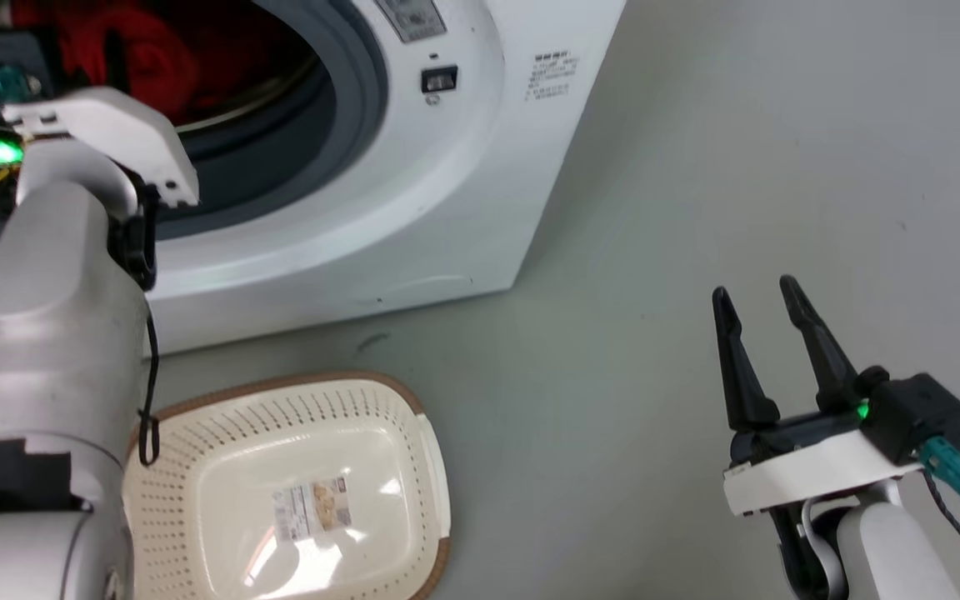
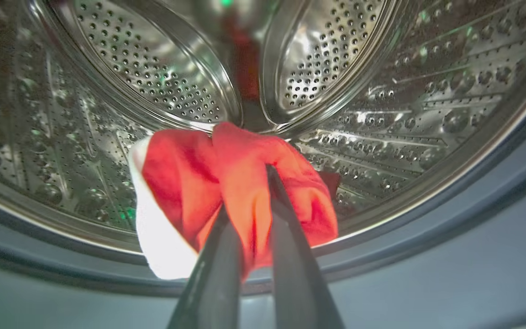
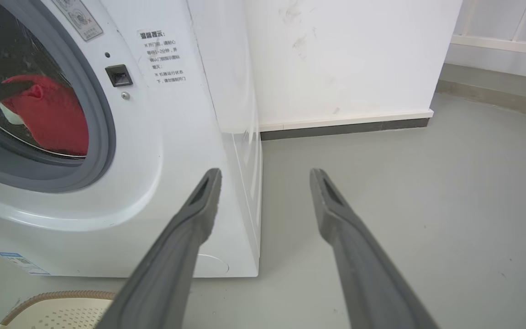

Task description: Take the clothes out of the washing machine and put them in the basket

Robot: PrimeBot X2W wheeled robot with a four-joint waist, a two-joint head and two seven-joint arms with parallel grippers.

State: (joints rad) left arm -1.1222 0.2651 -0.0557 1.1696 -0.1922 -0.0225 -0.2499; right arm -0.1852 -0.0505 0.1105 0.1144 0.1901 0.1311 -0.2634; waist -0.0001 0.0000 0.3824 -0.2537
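Head view first. Reaching into the washing machine (image 1: 413, 208) with the pale left forearm (image 1: 47, 333), wrist up at the grey door ring (image 1: 347, 108). Red clothes (image 1: 147, 58) glimpsed inside the opening. Down on the floor (image 1: 697, 167), just before the machine's lower front edge: the basket (image 1: 280, 383), mouth up, nothing in it, label plain on its bottom. Off toward the floor's right side, well apart from both: the right gripper (image 1: 755, 287), fingers spread, gripping nothing, touching nothing.

Over to the left wrist view. Pinched tight on the clothes with the left gripper (image 2: 249, 196): fingers nearly together, a red fold squeezed between them, one fingertip buried in the cloth. Bunched up and hanging off the fingers, white patch along the bundle's left edge, right at the front lip of the steel drum (image 2: 153, 77). By the look of it: grasp made, pulling-out step in hand, garment not yet clear of the ring.

Right wrist view now. Wide apart, those right fingers (image 3: 190, 228), pointed at the floor beside the machine's right front corner. Red bundle low in the opening, sliver of basket rim at the bottom left.

Next, most likely: draw straight back over the ring without snagging, swing down above the basket's middle, and let go only once inside the rim.
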